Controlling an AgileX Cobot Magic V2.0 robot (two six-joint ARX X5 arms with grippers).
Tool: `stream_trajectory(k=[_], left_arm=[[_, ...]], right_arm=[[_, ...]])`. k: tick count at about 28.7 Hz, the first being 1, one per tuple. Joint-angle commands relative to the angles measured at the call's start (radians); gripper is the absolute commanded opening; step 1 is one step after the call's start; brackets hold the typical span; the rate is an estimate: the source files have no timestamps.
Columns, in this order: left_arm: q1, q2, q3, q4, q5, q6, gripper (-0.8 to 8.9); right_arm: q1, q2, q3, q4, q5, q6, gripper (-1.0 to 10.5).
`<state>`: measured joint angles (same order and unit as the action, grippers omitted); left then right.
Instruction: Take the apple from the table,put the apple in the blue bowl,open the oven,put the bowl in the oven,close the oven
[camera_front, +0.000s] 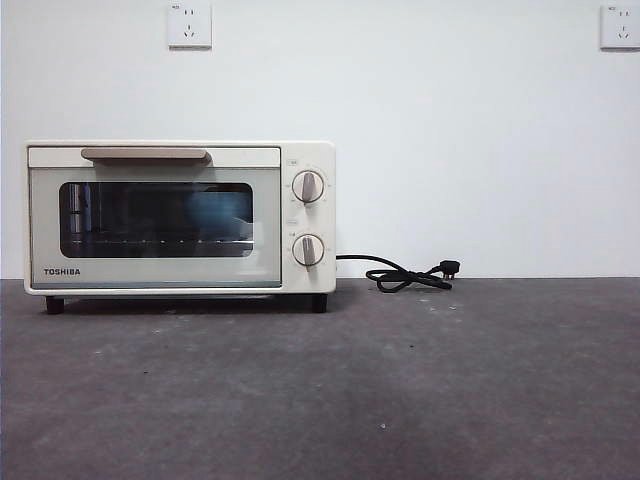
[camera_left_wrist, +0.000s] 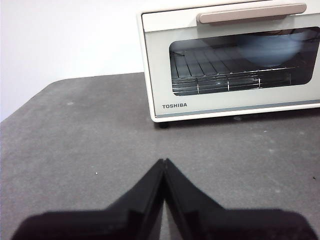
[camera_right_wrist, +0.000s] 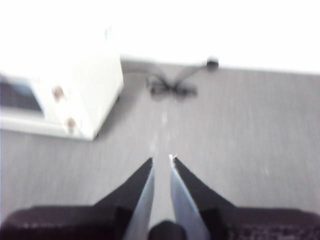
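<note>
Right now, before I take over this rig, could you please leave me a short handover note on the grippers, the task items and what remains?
Left gripper: shut, empty, above the table in front of the oven.
Right gripper: slightly open, empty, over the table off the oven's knob side; that view is blurred.
Oven door is closed. The blue bowl shows through the glass, sitting on the rack inside. The apple cannot be made out through the glass; none lies on the table.
Done: bowl in the oven, door shut. Left: nothing evident, apart from confirming the apple is in the bowl.
</note>
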<state>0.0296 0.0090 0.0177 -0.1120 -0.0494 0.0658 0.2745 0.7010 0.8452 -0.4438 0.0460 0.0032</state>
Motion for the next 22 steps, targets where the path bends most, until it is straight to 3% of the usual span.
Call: stream_trajectory(k=[1,3,9,22], left_arm=[[-0.002,0.001,-0.01,0.0,-0.003,-0.011,-0.04],[-0.002,0.001,-0.01,0.0,-0.003,-0.011,-0.04],[-0.002,0.001,-0.01,0.0,-0.003,-0.011,-0.04],[-0.002,0.002,-0.01,0.0,-0.003,-0.011,-0.04]], right_arm=[[-0.062,-0.131,-0.251,0.195,0.002,-0.01,0.6],[-0.126,-0.242,-0.421,0.274,0.017,-0.01,0.6],[-0.211,-0.417,-0.645,0.28,0.014,0.001,0.6],[-0.232,-0.6,-0.763,0.278,0.019,-0.01,0.6]])
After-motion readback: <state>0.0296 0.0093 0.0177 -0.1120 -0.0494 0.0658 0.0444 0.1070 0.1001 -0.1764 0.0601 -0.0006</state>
